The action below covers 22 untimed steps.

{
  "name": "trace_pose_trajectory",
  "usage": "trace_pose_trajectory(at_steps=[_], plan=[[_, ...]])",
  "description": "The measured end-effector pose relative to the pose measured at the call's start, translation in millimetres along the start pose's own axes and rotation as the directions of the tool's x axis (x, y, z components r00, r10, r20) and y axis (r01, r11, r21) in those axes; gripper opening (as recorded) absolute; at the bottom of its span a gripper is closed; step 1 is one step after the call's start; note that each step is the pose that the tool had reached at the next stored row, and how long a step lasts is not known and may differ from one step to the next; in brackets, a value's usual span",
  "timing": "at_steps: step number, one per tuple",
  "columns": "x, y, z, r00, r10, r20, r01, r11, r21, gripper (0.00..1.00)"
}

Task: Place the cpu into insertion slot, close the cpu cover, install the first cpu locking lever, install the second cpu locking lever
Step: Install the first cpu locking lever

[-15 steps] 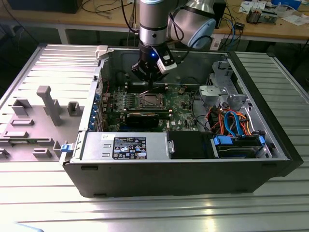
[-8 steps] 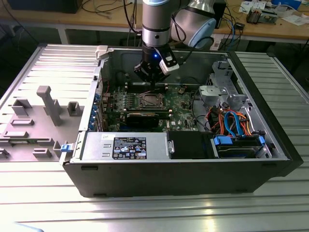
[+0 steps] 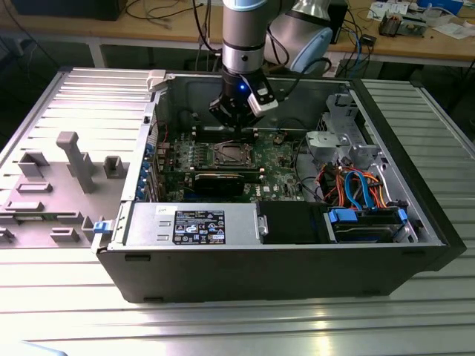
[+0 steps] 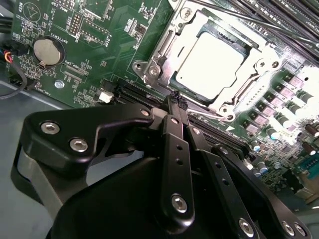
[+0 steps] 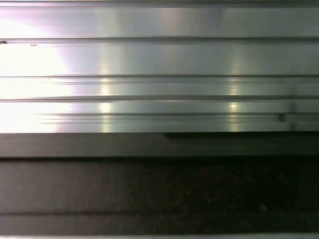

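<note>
Cpu (image 4: 215,63) (seated in insertion slot (image 4: 167,47)) lies just beyond closed, empty jaws

You see the black gripper (image 4: 175,99), fingers pressed together, just beside the socket where the silver chip (image 4: 212,62) sits under its metal frame (image 4: 164,55).

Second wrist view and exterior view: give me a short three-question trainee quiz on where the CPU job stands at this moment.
1. True or false: the cpu already sits in the insertion slot in the second wrist view.
2. Multiple choice: what frames the chip? A) the cpu cover B) a fan C) a cable
3. Short answer: in the exterior view, where is the end effector relative to the socket?

Key:
1. True.
2. A; the metal frame lies around the chip.
3. Above it, inside the open computer case, empty with its fingers together.
</note>
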State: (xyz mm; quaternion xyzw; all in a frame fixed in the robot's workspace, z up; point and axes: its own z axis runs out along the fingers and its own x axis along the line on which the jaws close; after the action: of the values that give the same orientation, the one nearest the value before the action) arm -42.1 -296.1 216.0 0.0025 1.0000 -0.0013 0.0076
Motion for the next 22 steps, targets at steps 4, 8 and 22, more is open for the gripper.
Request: trace_pose_trajectory(at_steps=[4, 8, 22], plan=[[-1.1, 0.0, 1.9, 1.0000, 0.000, -0.0001, 0.000, 1.0000, 0.0000, 0.11], [-3.0, 0.3, 4.2, 1.0000, 0.000, 0.0000, 0.000, 1.0000, 0.0000, 0.11], [-5.3, 0.4, 10.3, 1.0000, 0.000, -0.0001, 0.000, 1.0000, -0.0007, 0.11]])
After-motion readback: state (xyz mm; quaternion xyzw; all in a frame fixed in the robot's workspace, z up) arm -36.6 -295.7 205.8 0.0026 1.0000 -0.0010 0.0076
